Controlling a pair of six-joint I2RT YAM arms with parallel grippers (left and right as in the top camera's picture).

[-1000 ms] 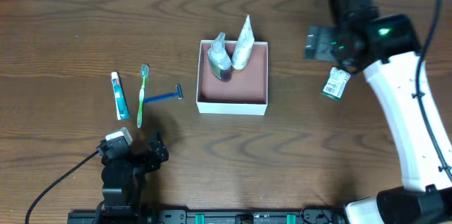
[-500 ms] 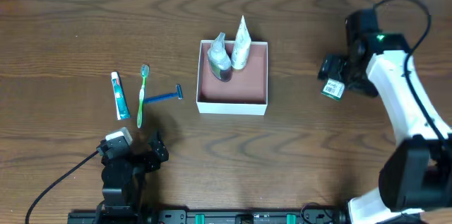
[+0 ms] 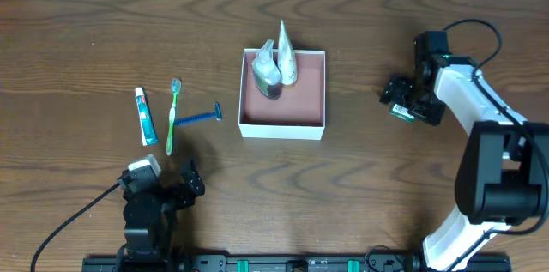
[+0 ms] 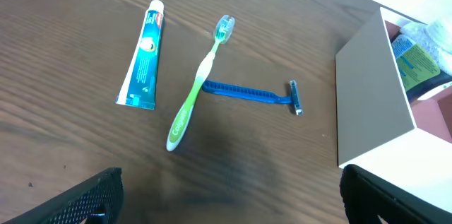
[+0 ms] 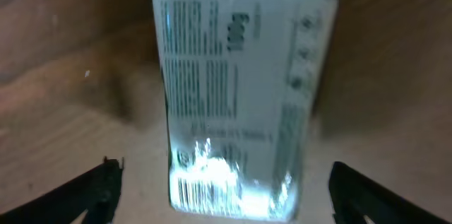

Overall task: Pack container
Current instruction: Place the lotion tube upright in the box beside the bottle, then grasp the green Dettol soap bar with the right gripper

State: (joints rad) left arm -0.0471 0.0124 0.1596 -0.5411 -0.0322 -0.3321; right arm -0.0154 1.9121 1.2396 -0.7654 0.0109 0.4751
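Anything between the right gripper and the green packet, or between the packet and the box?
Nothing visible. The right gripper is directly over the packet, jaws open either side; only bare table lies between it and the container.

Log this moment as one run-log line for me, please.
task: pack container | right gripper: open, straddling packet | left gripper: open, empty | in container: tube, bottle | unpacked: toothpaste, toothbrush, razor

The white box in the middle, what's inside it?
In the white box, a white tube and a crinkly clear packet with a dark bottom stand at the far left corner. The rest of its pinkish floor is bare. Anything under those two is covered.
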